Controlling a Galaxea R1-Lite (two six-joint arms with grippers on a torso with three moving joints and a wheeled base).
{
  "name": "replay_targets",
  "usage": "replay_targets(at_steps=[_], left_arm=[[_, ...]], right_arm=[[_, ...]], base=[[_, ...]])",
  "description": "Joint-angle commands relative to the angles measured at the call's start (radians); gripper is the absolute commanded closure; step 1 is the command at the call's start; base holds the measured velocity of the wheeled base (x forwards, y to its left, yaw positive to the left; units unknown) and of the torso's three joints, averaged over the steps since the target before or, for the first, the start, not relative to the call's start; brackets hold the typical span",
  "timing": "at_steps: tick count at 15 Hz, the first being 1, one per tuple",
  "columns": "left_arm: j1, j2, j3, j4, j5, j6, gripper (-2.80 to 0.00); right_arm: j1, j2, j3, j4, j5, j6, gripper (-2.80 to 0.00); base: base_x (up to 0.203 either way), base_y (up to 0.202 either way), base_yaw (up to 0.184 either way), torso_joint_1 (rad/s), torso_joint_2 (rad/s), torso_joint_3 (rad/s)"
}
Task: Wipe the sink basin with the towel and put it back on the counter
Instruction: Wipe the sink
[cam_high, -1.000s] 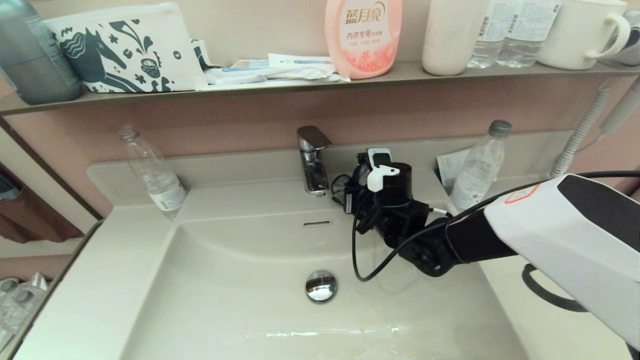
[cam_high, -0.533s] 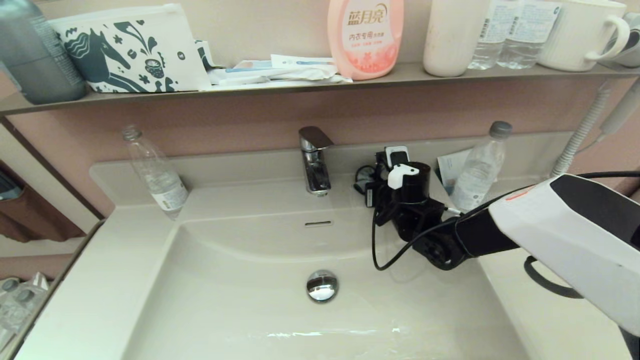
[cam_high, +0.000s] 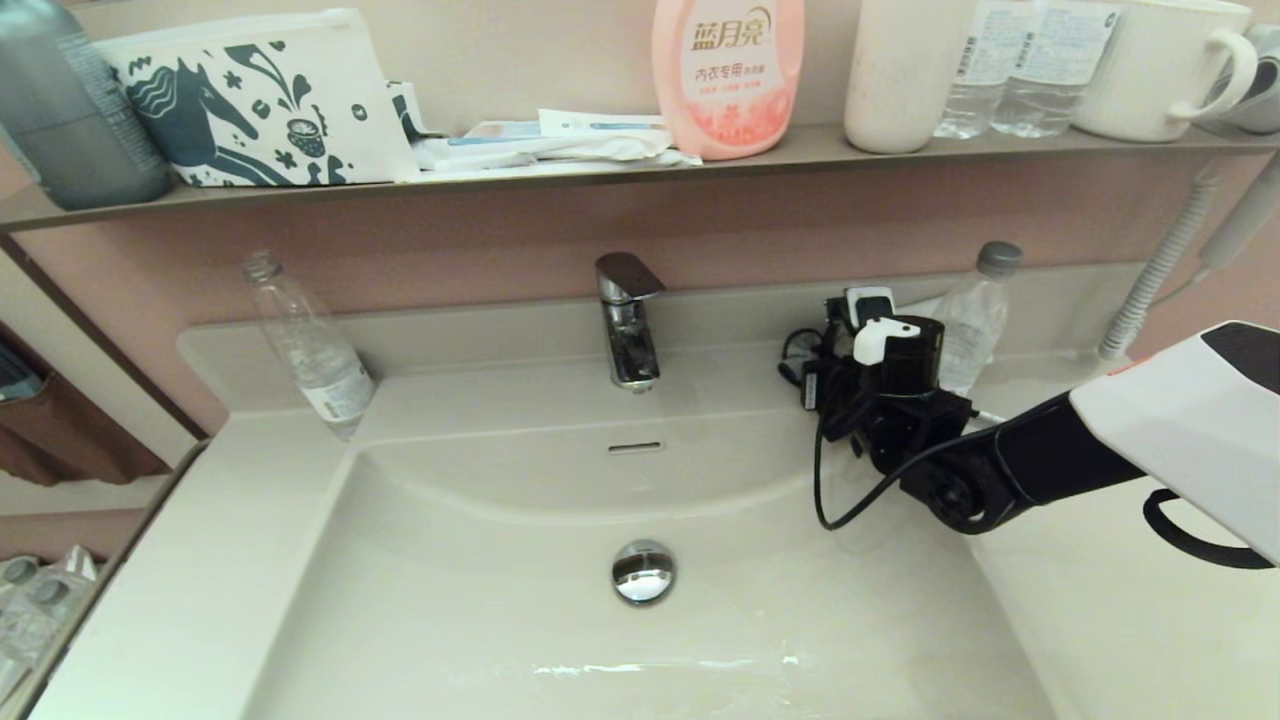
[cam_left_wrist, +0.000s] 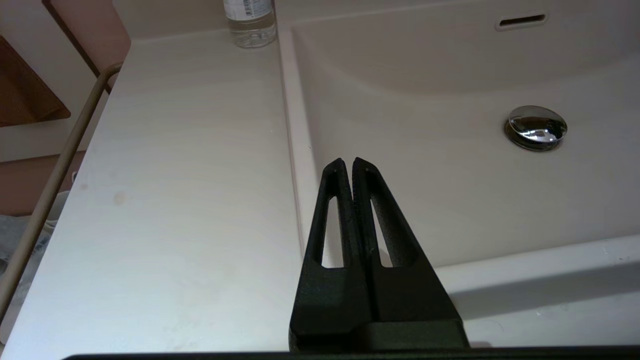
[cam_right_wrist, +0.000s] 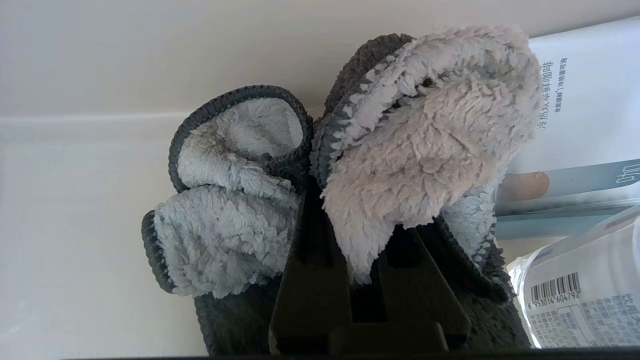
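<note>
The right gripper (cam_right_wrist: 350, 210), jaws clamped on the towel (cam_right_wrist: 420, 150), hangs over the bench's (cam_high: 1100, 620) back right corner; only releasing appears left. Left gripper (cam_left_wrist: 352, 167): jaws closed, empty.

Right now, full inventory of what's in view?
sink basin: 1, off-white, centre
drain plug: 1, chrome, basin floor
faucet: 1, chrome, behind basin
counter: 1, off-white, around basin
clear bottles: 2, counter back left and back right
towel: 1, dark and pale grey, in right pincer near right bottle
shelf: 1, brown-grey, on wall
horse-print pouch: 1, white and teal, shelf
pink bottle: 1, shelf
mug: 1, white, shelf
left pincer: black, shut, by basin's left rim
right pincer: black, shut on towel
</note>
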Motion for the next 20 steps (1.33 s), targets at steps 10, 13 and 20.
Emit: replay_targets(at_steps=[10, 13, 20], left_arm=[[0.000, 0.000, 0.000, 0.000, 0.000, 0.000, 0.00], [0.000, 0.000, 0.000, 0.000, 0.000, 0.000, 0.00], [0.000, 0.000, 0.000, 0.000, 0.000, 0.000, 0.00]], right_arm=[[0.290, 0.098, -0.265, 0.122, -0.004, -0.002, 0.00], [0.281, 0.124, -0.326, 0.193, -0.023, -0.004, 0.00], [0.104, 0.021, -0.238, 0.233, -0.026, -0.004, 0.00]], base=[[0.000, 0.000, 0.000, 0.000, 0.00, 0.000], [0.000, 0.000, 0.000, 0.000, 0.00, 0.000], [0.000, 0.000, 0.000, 0.000, 0.00, 0.000]])
